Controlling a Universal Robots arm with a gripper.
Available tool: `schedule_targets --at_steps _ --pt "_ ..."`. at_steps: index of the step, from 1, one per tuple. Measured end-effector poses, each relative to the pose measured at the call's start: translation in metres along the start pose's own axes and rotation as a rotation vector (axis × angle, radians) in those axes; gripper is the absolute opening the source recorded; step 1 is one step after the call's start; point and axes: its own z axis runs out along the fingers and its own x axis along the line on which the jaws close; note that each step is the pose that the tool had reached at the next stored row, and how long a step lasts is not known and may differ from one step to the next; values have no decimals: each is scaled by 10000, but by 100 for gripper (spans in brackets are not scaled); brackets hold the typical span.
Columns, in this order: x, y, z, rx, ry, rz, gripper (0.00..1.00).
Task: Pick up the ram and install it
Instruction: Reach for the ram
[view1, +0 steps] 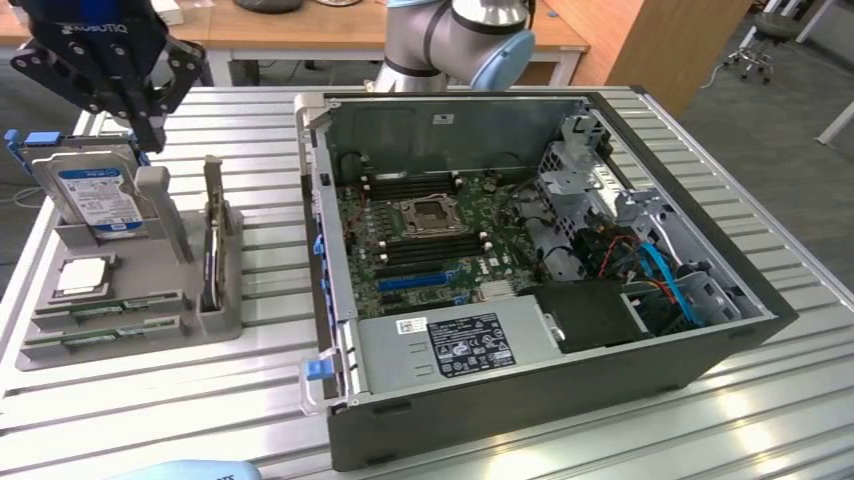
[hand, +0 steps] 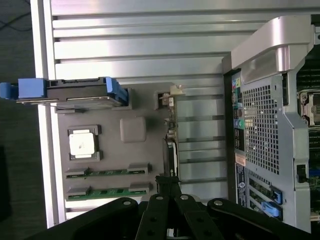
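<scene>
The gripper (view1: 140, 135) (hand: 167, 181) is hanging over the far end of the grey holder (view1: 167, 262), at the exterior view's left of the open computer case (view1: 534, 380), its jaws sitting clenched together. The ram (view1: 107, 308) (hand: 107, 172) is standing on edge in the holder's near slots, two green sticks side by side, just beside the processor chip (view1: 83, 275), apart from the gripper.
</scene>
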Motion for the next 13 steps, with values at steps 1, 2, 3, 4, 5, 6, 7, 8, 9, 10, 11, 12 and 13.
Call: schedule_targets --at_steps 1,2,3,4,5,6,7,8,9,10,11,12,13 --pt "28 -2 1 0 0 0 10" --pt "56 -4 1 0 0 0 10" --pt "86 -6 2 0 1 -1 10" --pt "118 -8 2 0 1 -1 10" --pt "144 -10 3 0 1 -1 10" --pt "170 -13 4 1 1 -2 10" --pt "197 -14 5 0 0 -1 10" --pt "224 -16 6 0 0 -1 10" --pt "250 -18 7 0 1 0 10" --pt "277 -20 9 0 1 0 10" --pt "300 -22 10 0 2 0 10" --pt "322 -24 11 1 5 0 10" --pt "344 -26 13 1 8 0 10"
